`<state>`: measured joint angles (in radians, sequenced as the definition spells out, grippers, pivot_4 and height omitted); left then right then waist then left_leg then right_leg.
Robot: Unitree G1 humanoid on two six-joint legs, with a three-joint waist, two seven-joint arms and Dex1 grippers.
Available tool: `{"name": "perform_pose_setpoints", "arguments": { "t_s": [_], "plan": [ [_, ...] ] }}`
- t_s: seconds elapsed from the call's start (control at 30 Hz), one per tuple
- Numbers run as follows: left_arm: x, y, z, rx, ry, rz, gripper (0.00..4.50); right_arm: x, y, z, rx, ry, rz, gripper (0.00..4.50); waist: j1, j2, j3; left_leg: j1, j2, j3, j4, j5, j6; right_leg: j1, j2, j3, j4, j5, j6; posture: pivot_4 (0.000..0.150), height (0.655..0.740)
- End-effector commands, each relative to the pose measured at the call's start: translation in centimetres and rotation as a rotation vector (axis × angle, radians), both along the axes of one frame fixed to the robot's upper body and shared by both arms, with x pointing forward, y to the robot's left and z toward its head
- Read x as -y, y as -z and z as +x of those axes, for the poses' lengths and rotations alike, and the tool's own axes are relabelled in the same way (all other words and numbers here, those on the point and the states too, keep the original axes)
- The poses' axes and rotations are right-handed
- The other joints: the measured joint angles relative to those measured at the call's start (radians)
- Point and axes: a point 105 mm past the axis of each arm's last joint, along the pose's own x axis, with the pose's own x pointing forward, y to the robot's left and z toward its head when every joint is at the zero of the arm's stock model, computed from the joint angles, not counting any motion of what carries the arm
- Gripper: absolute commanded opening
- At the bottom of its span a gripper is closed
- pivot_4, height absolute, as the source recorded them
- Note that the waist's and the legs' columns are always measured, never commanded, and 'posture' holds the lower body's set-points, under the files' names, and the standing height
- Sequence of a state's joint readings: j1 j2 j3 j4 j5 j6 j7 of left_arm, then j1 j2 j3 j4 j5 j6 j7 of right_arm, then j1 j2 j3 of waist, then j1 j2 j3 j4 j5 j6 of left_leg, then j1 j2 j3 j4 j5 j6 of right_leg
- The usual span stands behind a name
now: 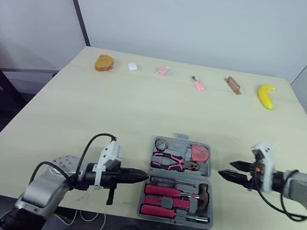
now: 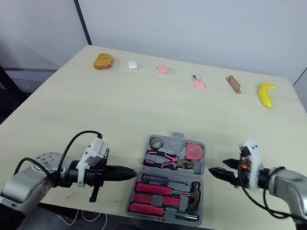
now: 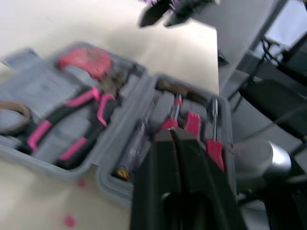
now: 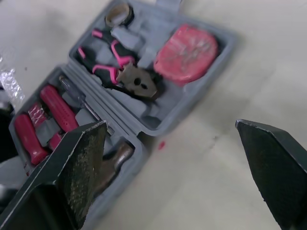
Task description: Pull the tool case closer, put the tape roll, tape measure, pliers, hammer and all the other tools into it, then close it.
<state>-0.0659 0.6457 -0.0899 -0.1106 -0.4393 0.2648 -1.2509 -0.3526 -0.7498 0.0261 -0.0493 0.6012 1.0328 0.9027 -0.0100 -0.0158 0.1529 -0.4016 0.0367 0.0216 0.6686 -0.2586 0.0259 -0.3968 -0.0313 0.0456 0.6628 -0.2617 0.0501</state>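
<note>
Tool case [image 3: 36,88] sits at the near edge of the table [image 1: 114,109], lying open between both grippers. Far half holds the tape roll [image 1: 161,144], pliers [image 1: 168,161] and tape measure [image 1: 198,153]. Near half holds red-handled screwdrivers [image 1: 162,191] and the hammer [image 1: 203,196], each in its moulded slot.

Far-edge row, banana [image 1: 266,96] among it, looks unrelated.

Judgement: pulling and loading done; only closing remains.

Left gripper [image 1: 143,175]: fingers pressed together, empty, tips just beside the case's left edge. Right gripper [image 1: 226,168]: fingers spread wide, empty, near the case's right side, apart from it.
</note>
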Motion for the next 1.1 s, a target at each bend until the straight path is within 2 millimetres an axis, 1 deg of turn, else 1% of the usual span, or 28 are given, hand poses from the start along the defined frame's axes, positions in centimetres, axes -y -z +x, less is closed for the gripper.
{"name": "perform_pose_setpoints", "arguments": {
  "t_s": [0.03,0.1,0.23,0.37,0.47,0.53,0.67,0.77,0.9,1.1],
  "plan": [
    [0.9,0.6,0.0,0.043,0.066,0.03,0.02,-1.1,0.1,0.9,-0.062,-0.02,-0.005,4.5,-0.001,0.0,0.0,0.0,0.0,0.0,0.0,0.0,0.0,0.0,0.0,0.0,0.0,0.0,0.0,0.15,0.74],
    [1.1,1.4,-0.2,0.039,0.084,0.042,0.02,-1.3,0.5,1.6,-0.1,-0.007,-0.01,4.5,-0.002,0.0,0.0,0.0,0.0,0.0,0.0,0.0,0.0,0.0,0.0,0.0,0.0,0.0,0.0,0.15,0.74],
    [1.2,2.6,-0.4,0.038,0.102,0.068,0.02,-1.8,0.7,2.3,-0.161,-0.019,0.005,4.5,-0.001,0.0,0.0,-0.001,0.0,0.0,0.0,0.0,0.0,-0.001,0.0,0.0,0.0,0.0,0.0,0.15,0.74],
    [1.1,4.1,-0.5,0.017,0.097,0.092,0.02,-2.8,1.5,2.9,-0.212,-0.054,-0.011,4.5,-0.005,0.001,0.0,-0.001,0.0,0.0,0.0,0.0,0.0,-0.001,0.0,0.0,0.0,0.0,0.0,0.15,0.74],
    [1.2,4.6,-0.6,0.016,0.102,0.109,0.02,-3.4,1.9,3.7,-0.232,-0.047,-0.005,4.5,-0.006,0.001,0.0,-0.001,0.0,0.0,0.0,0.0,0.0,-0.001,0.0,0.0,0.0,0.0,0.0,0.15,0.74],
    [1.1,5.0,-0.5,0.014,0.102,0.12,0.02,-4.1,2.0,3.9,-0.247,-0.067,0.014,4.5,-0.005,0.001,0.0,-0.001,0.0,0.0,0.0,0.0,0.0,-0.001,0.0,0.0,0.0,0.0,0.0,0.15,0.74],
    [0.9,5.7,-0.5,0.01,0.116,0.151,0.02,-5.8,1.6,4.3,-0.254,-0.101,0.075,4.5,-0.008,0.001,0.0,0.0,0.001,0.0,0.0,0.0,0.0,-0.001,0.0,0.0,0.001,0.0,0.0,0.15,0.74],
    [0.5,6.2,-0.6,0.004,0.128,0.176,0.02,-6.6,0.9,4.5,-0.245,-0.11,0.125,4.5,-0.019,0.001,0.0,0.0,0.001,0.001,0.0,0.0,0.0,-0.001,0.001,0.0,0.001,0.0,0.0,0.15,0.74],
    [0.2,6.7,-0.6,0.002,0.134,0.198,0.02,-6.8,0.3,4.3,-0.24,-0.113,0.172,4.5,-0.03,0.001,0.0,0.0,0.001,0.0,-0.001,0.0,0.0,-0.001,0.001,0.0,0.002,0.0,0.0,0.15,0.74],
    [-0.1,7.1,-0.6,0.001,0.141,0.212,0.02,-6.7,-0.7,3.8,-0.231,-0.108,0.27,4.5,-0.03,0.001,0.0,0.0,0.002,-0.001,-0.001,0.0,0.0,-0.001,0.001,0.0,0.002,0.0,0.0,0.15,0.74]
  ]
}}
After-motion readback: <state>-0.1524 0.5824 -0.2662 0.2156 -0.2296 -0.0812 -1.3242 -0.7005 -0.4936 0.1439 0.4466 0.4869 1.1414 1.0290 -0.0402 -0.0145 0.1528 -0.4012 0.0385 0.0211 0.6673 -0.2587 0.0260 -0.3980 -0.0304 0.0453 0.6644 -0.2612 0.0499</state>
